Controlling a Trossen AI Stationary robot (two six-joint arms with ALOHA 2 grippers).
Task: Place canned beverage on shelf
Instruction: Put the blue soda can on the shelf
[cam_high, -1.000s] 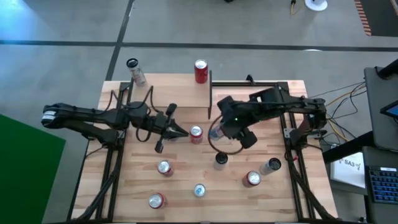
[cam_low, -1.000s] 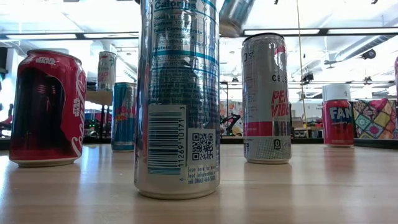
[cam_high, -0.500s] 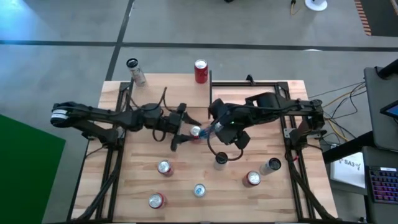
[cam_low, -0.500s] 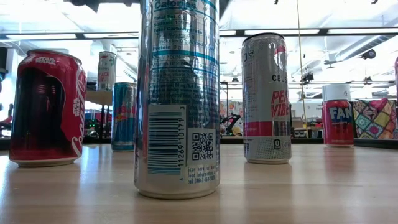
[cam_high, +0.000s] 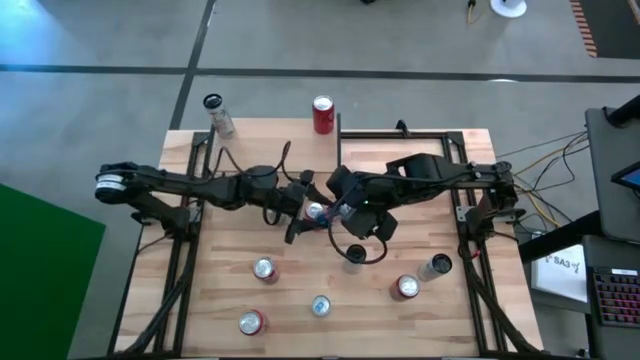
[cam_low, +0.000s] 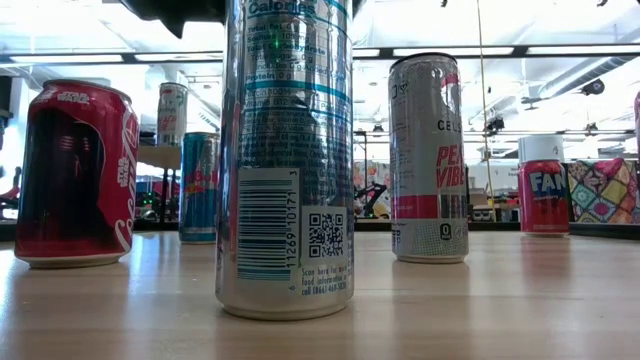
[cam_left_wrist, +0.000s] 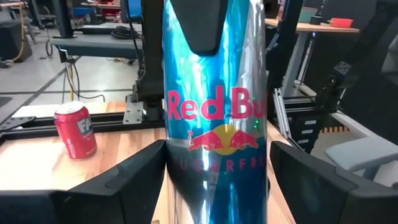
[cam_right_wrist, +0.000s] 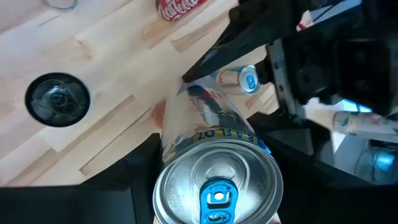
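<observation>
A blue-and-silver Red Bull can (cam_left_wrist: 214, 124) hangs upright above the table's middle. My right gripper (cam_high: 345, 212) is shut on it near its top (cam_right_wrist: 217, 180). My left gripper (cam_high: 318, 205) reaches in level from the table's left. It is open, with one finger (cam_left_wrist: 140, 171) on each side of the can's body; I cannot tell whether they touch it. The shelf (cam_high: 270, 150) stands at the table's far left. A red can (cam_high: 322, 115) and a pale can (cam_high: 215, 112) stand at its far corners. My right gripper pinches the Red Bull can's upper end (cam_right_wrist: 186, 143) between its two fingers. It comes slanting down from above and from the table's right. One finger (cam_left_wrist: 205, 25) lies down the side of the can that faces my left arm. The can stays upright, held up off the table.
Several cans stand on the table's near half, among them a red one (cam_high: 265, 268), a dark-topped one (cam_high: 355, 258) and a tall silver one (cam_low: 285, 160). A silver can top (cam_high: 315, 212) shows between the two arms; I cannot tell whether it is the held can.
My left gripper has gone toward the table's right and a little down, up to the Red Bull can, and has opened so that its fingers flank the can. My right gripper has rolled and shifted slightly toward the left arm, and is still shut on the can.
</observation>
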